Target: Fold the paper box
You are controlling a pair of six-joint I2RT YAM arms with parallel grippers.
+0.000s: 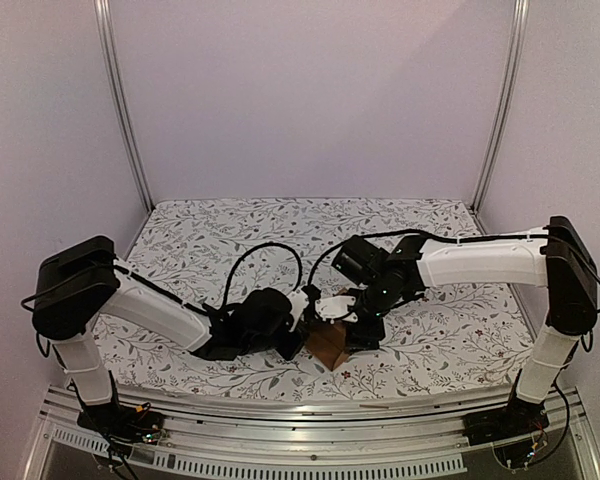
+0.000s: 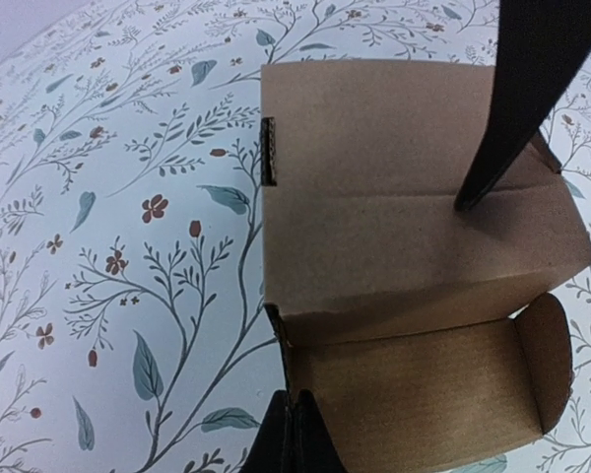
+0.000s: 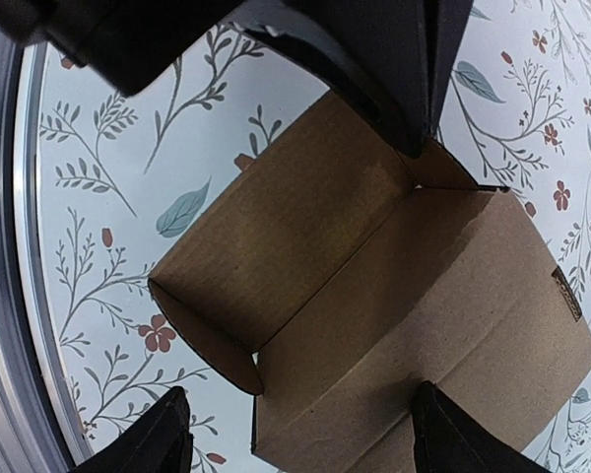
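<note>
The paper box beneath right tool

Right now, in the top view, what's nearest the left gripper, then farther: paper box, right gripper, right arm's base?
1. paper box: touching the left gripper, centre.
2. right gripper: just across the box.
3. right arm's base: far right, near edge.

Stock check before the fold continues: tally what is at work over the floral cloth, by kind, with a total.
paper box: 1
gripper: 2 (left gripper, right gripper)
Total: 3
</note>
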